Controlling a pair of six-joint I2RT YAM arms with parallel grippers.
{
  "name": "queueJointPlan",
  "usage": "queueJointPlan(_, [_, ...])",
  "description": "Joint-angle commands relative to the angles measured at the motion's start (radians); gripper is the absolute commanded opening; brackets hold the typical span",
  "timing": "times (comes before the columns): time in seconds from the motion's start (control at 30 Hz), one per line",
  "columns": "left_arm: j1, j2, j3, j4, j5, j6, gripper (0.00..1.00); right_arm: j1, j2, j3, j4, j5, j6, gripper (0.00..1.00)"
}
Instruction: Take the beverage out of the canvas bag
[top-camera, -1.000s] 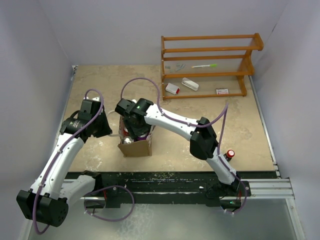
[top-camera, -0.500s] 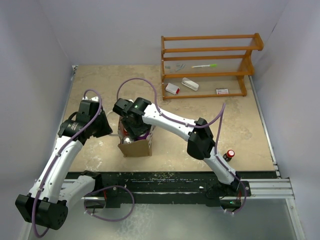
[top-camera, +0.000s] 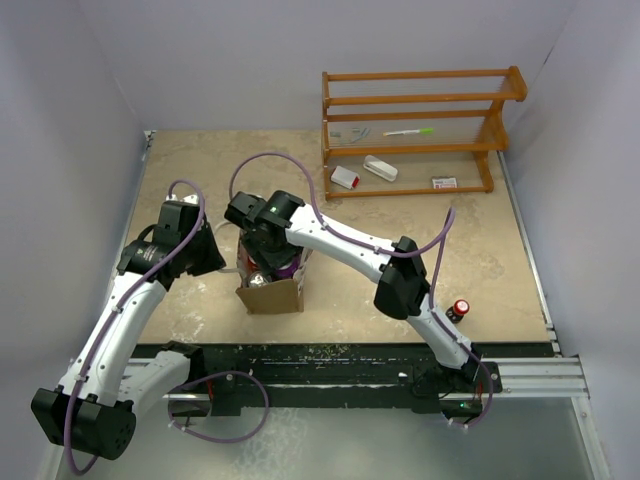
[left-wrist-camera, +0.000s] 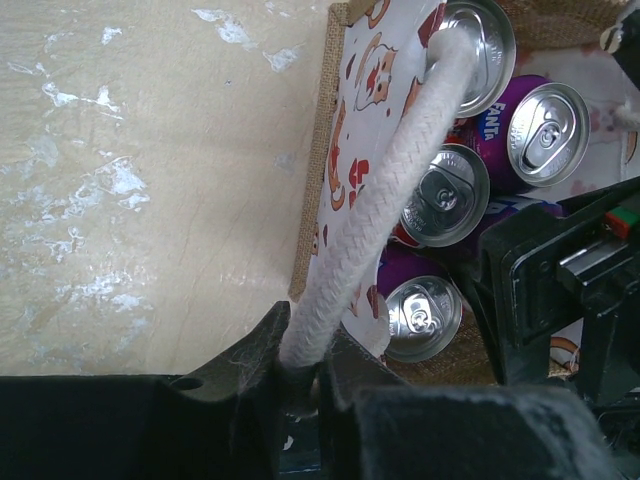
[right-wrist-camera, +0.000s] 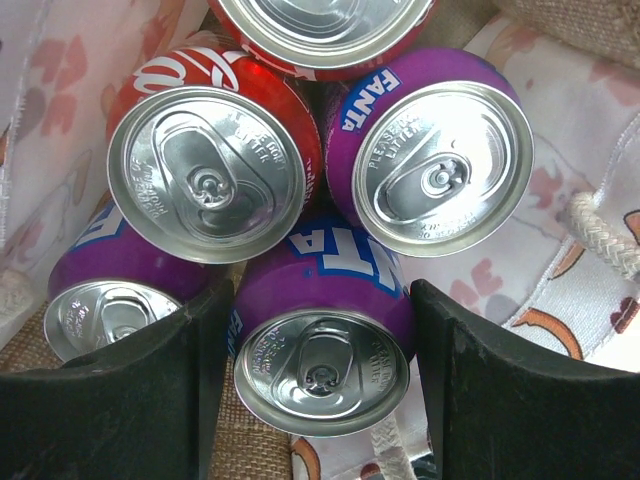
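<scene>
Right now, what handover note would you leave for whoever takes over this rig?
Left gripper: shut on the white rope handle of the canvas bag.
Right gripper: closed, down inside the bag, one finger on each side of a purple Fanta can; the can is gripped.
The visible cans stand upright in the bag, a red can among them.
Done: handle held, can gripped.
Left: lift the can out.

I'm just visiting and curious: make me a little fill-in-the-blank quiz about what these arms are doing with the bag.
On the canvas bag, the left gripper is shut on the white rope ____.
The right gripper straddles a ____ Fanta can.
Next to it stands a ____ Coca-Cola can.
Missing: handle; purple; red.
</scene>
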Motion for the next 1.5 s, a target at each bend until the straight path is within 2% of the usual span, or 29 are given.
queueJointPlan(0.0, [0.003,-0.017,-0.002,0.026,0.022,0.025,0.18,-0.012,-0.049,0.101,-0.01,0.044,-0.071,0.0])
queueJointPlan(0.17, [0.002,-0.02,-0.004,0.029,0.023,0.024,0.18,-0.014,-0.032,0.188,-0.047,0.043,-0.091,0.0])
queueJointPlan(0.9, [0.001,-0.009,-0.005,0.033,0.034,0.03,0.17,-0.037,-0.177,0.251,-0.028,-0.039,-0.075,0.0])
queueJointPlan(1.17, [0.001,-0.004,-0.005,0.034,0.037,0.03,0.17,-0.112,-0.297,0.237,0.023,-0.165,-0.004,0.0])
queueJointPlan(1.47, [0.001,0.003,-0.005,0.034,0.04,0.033,0.16,-0.308,-0.459,0.111,0.199,-0.46,0.159,0.0])
